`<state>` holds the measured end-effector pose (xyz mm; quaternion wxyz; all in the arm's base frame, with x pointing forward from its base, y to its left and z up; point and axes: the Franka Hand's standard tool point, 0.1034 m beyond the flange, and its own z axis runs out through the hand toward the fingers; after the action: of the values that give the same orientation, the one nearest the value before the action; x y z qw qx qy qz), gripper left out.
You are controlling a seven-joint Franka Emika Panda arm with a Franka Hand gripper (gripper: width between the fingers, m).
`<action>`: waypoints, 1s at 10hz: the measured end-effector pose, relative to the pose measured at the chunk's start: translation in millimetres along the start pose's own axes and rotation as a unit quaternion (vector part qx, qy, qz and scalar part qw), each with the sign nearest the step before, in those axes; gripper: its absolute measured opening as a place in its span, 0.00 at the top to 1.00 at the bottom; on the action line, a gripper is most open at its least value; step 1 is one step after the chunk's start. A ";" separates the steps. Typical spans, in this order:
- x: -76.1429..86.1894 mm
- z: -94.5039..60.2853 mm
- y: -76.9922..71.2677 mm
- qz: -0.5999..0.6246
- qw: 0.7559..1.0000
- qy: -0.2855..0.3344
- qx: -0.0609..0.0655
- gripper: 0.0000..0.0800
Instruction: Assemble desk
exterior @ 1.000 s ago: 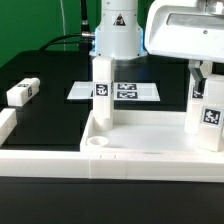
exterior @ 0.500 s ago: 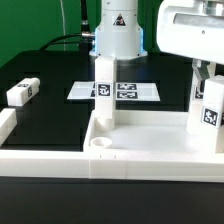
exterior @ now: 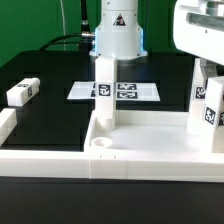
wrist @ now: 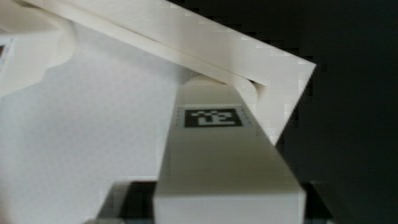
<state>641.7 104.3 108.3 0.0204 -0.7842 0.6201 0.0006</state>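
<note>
1. Gripper (exterior: 205,78): we read the jaws as clenched on the held leg (exterior: 206,108). In the wrist view that leg runs straight out from between the fingers.
2. Held leg: upright at the 4 o'clock corner of the tabletop (exterior: 150,132) in the exterior view, with its foot inside the raised rim. We cannot tell whether it is fully seated, because the joint is hidden.
3. Standing leg (exterior: 103,92): upright at the 10 o'clock corner, with nothing gripping it.
4. Empty socket (exterior: 100,144): at the 8 o'clock corner.
5. Loose leg (exterior: 21,92): lying on the black table (exterior: 50,112) out at 9 o'clock, well apart from the tabletop.
6. Hazard, tilt: if the held leg leans, we expect it to bind in its socket rather than seat.
7. Hazard, drag: nothing we can see pins the tabletop, so a turn or push on the leg could shift it.
8. Hazard, early release: an unseated leg could topple onto the tray floor.
9. Room: the rim hems the held leg on two sides. There is open space upward and inward toward 10 o'clock.
10. Marker board (exterior: 128,91): lies flat beyond at 12 o'clock and blocks nothing.
</note>
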 end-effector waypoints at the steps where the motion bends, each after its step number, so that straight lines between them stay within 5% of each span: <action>1: -0.2 0.0 -0.1 0.036 0.999 -0.003 0.001 0.64; 4: -1.0 -0.2 -0.6 0.124 0.992 -0.008 0.001 0.64; 6: -1.4 0.4 -0.4 0.108 0.994 -0.008 0.001 0.55; 8: -3.1 0.5 -0.5 0.093 0.996 -0.008 0.001 0.23; 10: -2.7 0.7 -0.4 0.012 1.000 -0.007 0.001 0.20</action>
<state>641.4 107.1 107.7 0.0261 -0.7768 0.6291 0.0059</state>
